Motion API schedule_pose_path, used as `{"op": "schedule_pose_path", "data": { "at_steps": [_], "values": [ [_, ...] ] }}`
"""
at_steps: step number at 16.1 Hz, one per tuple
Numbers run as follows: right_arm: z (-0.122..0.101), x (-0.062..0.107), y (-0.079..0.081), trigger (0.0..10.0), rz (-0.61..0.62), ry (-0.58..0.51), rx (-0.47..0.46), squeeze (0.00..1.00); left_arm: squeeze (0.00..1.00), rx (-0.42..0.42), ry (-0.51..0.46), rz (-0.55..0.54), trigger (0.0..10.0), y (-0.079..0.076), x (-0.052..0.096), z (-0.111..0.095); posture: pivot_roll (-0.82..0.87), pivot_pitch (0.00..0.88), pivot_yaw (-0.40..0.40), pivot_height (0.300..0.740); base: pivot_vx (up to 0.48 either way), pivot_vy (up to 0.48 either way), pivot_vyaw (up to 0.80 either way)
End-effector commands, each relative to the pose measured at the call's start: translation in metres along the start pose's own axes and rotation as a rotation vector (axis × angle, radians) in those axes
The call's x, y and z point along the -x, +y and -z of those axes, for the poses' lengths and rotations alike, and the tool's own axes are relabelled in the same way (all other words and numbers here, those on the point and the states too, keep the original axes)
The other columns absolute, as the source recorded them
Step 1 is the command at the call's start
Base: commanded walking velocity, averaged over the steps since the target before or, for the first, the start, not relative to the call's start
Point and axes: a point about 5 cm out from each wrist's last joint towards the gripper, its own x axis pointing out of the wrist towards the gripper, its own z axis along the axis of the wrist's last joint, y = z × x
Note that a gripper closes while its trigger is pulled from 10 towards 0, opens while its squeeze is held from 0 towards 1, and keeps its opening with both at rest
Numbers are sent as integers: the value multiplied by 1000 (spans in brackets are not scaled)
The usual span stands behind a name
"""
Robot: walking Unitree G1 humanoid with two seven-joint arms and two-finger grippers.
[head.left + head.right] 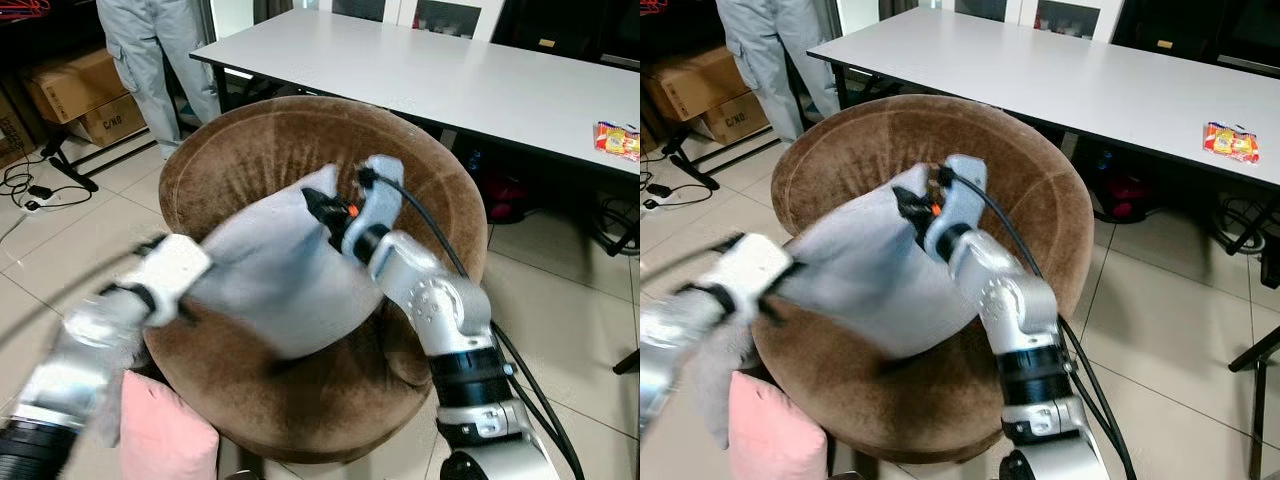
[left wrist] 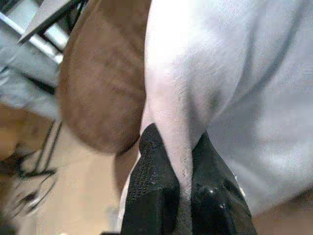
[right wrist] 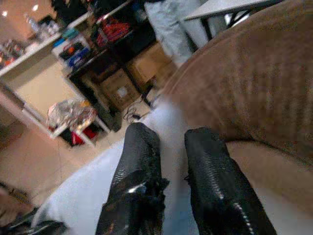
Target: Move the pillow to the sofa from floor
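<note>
A round brown sofa [image 1: 300,150] fills the middle of the head views, with a grey table [image 1: 450,70] at its 1 o'clock. A person's legs [image 1: 160,50], cut off above, stand at 11 o'clock. The grey pillow [image 1: 280,270] hangs over the seat, blurred. The left gripper [image 2: 181,166] pinches its 9 o'clock edge; the right gripper [image 3: 171,161] is clamped on its 1 o'clock corner. A pink cushion [image 1: 165,435] at 7 o'clock is cut off below.

A round brown sofa [image 1: 300,140] stands on the tiled floor [image 1: 560,320]. At its 7 o'clock, a pink pillow [image 1: 160,430] rests on the floor.
</note>
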Motion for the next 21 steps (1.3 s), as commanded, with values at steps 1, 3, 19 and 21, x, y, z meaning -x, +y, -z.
{"op": "schedule_pose_path", "data": {
  "at_steps": [1,3,19,21],
  "values": [
    [-6,3,-4,10000,0,-36,-14,1000,0,-15,17,-40,0,14,4,2,-3,0,8,740,0,0,0],
    [-8,7,-14,10000,11,-43,6,1000,0,-51,44,-46,0,24,8,8,-4,0,10,740,0,0,0],
    [10,25,4,10000,-672,220,1253,1000,0,-322,-117,379,0,-23,-29,-28,-4,0,-9,740,0,0,0],
    [17,20,-6,10000,-584,249,1268,1000,0,-347,-150,438,0,-32,-33,-36,-24,0,1,740,0,0,0]
  ]
}}
